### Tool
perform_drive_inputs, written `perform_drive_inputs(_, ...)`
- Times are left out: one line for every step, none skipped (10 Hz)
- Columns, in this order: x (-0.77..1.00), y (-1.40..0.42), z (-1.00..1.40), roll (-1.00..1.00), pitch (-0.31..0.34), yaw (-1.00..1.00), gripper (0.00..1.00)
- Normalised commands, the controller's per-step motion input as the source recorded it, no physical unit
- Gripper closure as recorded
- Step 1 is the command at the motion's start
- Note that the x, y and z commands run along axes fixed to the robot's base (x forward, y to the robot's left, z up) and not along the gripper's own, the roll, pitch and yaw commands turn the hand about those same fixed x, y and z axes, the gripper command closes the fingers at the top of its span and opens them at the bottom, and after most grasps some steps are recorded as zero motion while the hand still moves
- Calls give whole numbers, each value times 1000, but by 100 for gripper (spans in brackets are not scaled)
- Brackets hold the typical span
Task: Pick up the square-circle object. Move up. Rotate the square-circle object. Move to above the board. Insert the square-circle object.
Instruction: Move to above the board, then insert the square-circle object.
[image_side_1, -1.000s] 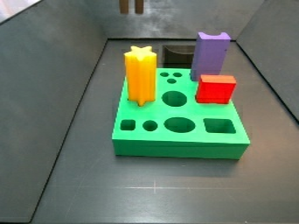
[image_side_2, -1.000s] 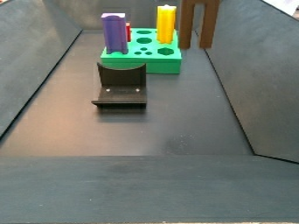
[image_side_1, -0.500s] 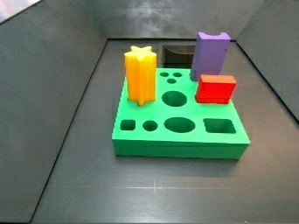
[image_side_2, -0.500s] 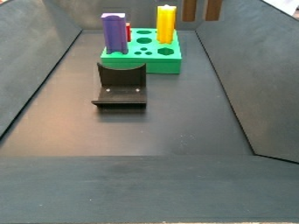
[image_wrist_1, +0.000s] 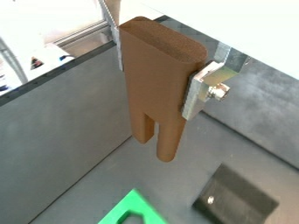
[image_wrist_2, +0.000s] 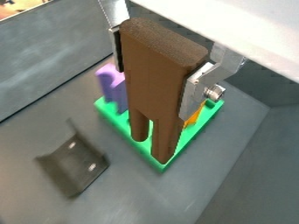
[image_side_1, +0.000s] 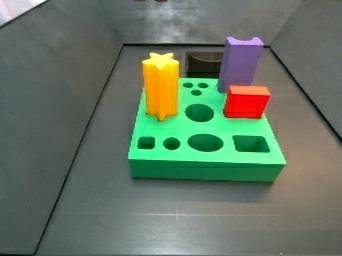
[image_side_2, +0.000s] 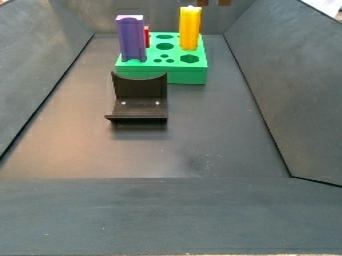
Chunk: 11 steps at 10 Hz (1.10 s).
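Gripper (image_wrist_2: 162, 68) up high, out of both side views, fingers clamped on the square-circle object (image_wrist_2: 158, 87) — carried in the air, legs pointing down. Looks like the lift is done; next it needs rotating, then a move over the board (image_side_1: 207, 150) w/ its free holes. The obj is a tall dark-brown block, lower end split into two parallel legs — board sits below it.

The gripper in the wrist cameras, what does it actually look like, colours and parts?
In both wrist views the gripper shows two flat silver metal finger plates, one on each side of the dark-brown square-circle object. One plate carries a round silver bolt or knob on a small bracket. No cables or markings show. The arm is out of both side views.
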Motion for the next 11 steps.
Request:
perform_drive_inputs(143, -1000, 55, -32, 106, -6, 100)
perform_drive_inputs(155, -1000, 59, -14, 118, 4, 100)
perform_drive_inputs(163, -1000, 63, -19, 123, 2, 100)
perform_drive_inputs(177, -1000, 70, 10, 128, 2, 100)
perform_drive_inputs(190, -1000, 73, 0, 130, -1, 100)
perform_drive_inputs(218, -1000, 88, 8, 144, 9, 100)
perform_drive_inputs(218, -905, 88, 11, 143, 9, 100)
perform_drive_inputs(168, -522, 58, 24, 137, 11, 100)
perform_drive_inputs(111, -264, 42, 42, 117, 11, 100)
perform_drive_inputs(20, 0, 0, 0, 11, 0, 100)
perform_drive_inputs(0, -220, -146, 44, 0, 0, 100)
